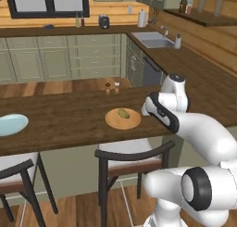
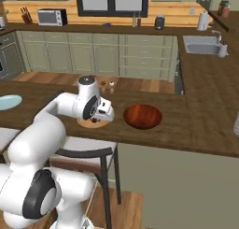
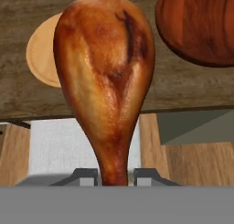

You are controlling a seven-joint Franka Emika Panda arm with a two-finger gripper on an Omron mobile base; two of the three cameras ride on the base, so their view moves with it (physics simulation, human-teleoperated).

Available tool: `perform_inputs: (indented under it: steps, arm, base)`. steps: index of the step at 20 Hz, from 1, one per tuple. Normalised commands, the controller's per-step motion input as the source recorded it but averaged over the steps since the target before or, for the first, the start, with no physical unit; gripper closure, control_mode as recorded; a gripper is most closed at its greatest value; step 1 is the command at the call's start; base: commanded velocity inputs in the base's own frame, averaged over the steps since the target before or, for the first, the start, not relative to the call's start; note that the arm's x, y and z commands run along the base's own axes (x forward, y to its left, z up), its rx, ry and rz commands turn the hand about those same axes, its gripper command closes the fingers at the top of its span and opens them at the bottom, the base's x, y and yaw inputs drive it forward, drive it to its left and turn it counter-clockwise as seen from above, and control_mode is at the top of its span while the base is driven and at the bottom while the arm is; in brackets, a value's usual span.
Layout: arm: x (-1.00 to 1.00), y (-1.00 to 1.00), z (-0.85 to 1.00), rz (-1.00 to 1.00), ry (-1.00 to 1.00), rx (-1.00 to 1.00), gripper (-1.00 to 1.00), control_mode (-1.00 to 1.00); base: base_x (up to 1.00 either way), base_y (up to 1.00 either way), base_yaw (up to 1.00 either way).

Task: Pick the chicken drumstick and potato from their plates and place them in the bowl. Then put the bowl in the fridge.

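Chicken drumstick (image 3: 105,77) is hanging clamped by its thin bone end in the gripper (image 3: 114,176), above the counter's near edge, between the tan plate (image 1: 122,118) and the bowl (image 2: 143,116). By my reading, the first pick is done; dropping it into the bowl, fetching the potato (image 1: 123,113) lying on the tan plate, and the fridge trip are all waiting. A light blue plate (image 1: 11,124) is sitting at the counter's left end, two small shakers (image 1: 112,87) are standing by the far edge, and nothing is blocking the way.
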Motion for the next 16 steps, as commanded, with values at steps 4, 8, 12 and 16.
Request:
perform_inputs:
  steps: [4,8,12,16]
  arm:
    - [0.0,0.0,0.0,0.0,0.0,0.0,1.0,1.0]
    - [0.0,0.0,0.0,0.0,0.0,0.0,1.0,1.0]
    - [0.0,0.0,0.0,0.0,0.0,0.0,1.0,1.0]
    - [0.43,-0.37,0.0,0.0,0.0,0.0,1.0,-1.0]
  base:
    - [0.38,-0.45,0.0]
    - [0.38,-0.32,0.0]
    - [0.31,-0.13,0.0]
    - [0.1,-0.01,0.0]
